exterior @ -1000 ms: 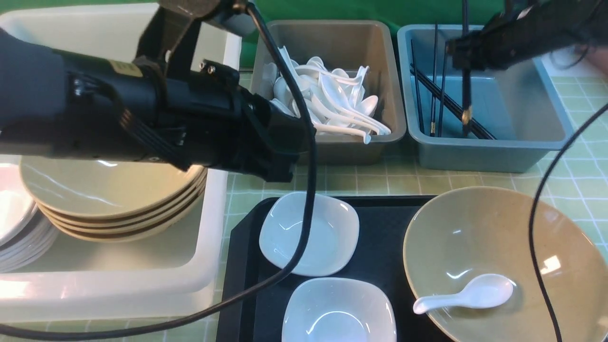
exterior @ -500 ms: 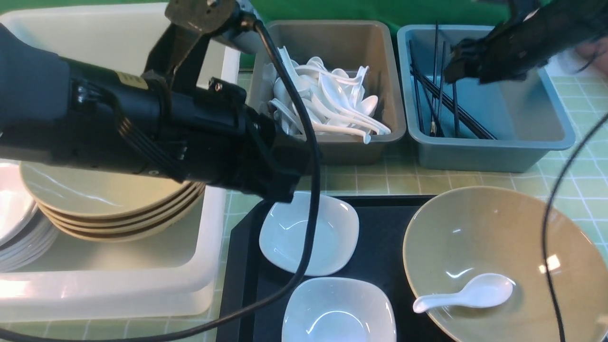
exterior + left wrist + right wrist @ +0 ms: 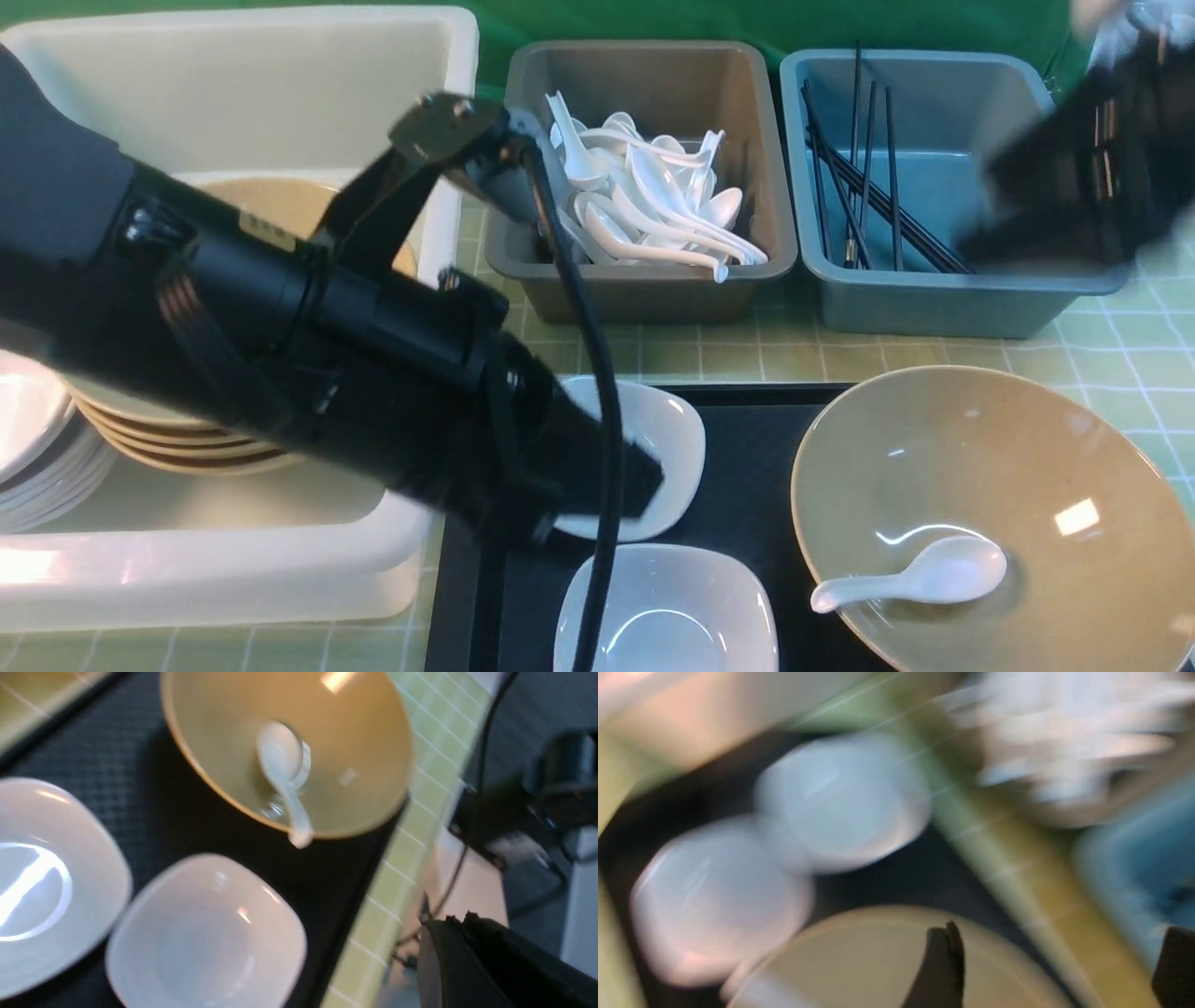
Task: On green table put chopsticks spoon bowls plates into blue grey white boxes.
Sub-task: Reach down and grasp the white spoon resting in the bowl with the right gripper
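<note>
Where the white plastic box [image 3: 243, 19] sits far left holding stacked tan round plates [image 3: 140, 434], dishes belong. Left gripper [image 3: 621, 481] high over a white square ceramic dish [image 3: 672, 434] on the black tray [image 3: 747, 485]; jaws hidden, can't tell their state. Best approach: pinch one rim edge, lift level, clear the box wall. Rightward: white ceramic spoon [image 3: 920, 577] in the big tan bowl [image 3: 1027, 448]; black chopsticks [image 3: 864, 187] in the blue box [image 3: 934, 303]. Right gripper [image 3: 1059, 970] looks spread, empty. Small yellow arm label [image 3: 257, 229] illegible.
</note>
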{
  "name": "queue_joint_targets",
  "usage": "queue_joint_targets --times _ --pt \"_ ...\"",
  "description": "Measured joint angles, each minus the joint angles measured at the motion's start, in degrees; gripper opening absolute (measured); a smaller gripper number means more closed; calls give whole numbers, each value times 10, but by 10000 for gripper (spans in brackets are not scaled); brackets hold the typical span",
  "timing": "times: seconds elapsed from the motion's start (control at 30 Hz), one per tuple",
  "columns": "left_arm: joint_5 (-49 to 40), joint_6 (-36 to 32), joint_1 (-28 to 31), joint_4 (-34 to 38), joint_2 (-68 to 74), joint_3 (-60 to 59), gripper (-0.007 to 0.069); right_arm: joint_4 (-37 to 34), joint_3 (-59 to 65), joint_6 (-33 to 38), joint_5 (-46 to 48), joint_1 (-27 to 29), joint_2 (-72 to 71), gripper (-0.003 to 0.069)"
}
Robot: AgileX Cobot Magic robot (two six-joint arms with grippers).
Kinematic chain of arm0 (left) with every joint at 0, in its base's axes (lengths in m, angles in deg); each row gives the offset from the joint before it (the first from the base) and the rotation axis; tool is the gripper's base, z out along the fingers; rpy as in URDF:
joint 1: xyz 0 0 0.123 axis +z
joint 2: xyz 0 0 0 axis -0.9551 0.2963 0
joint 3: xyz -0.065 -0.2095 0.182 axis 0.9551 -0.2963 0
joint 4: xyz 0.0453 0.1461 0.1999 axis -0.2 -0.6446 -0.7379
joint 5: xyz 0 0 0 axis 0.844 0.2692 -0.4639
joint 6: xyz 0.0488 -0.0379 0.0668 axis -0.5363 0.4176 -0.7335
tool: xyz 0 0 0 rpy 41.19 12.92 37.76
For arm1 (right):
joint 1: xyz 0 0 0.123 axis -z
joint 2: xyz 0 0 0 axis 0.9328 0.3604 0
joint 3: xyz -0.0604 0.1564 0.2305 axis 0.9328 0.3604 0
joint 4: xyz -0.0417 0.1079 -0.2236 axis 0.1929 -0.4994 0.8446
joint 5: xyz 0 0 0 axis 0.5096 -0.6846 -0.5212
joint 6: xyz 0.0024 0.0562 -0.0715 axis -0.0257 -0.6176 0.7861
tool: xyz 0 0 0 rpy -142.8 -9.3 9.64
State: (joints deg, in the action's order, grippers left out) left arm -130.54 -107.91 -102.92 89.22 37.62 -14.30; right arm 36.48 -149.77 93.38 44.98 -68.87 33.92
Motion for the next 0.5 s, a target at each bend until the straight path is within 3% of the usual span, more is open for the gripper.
queue_joint_targets --times 0.17,0.23,0.5 --pt "-45 -33 0 -3 -1 0 -1 11 128 175 -59 -29 -25 561" --pt "-56 -37 0 -14 -9 0 -1 29 162 214 -97 -62 -22 561" --pt "-53 -24 0 -55 -56 0 -1 91 179 218 -148 -152 53 561"
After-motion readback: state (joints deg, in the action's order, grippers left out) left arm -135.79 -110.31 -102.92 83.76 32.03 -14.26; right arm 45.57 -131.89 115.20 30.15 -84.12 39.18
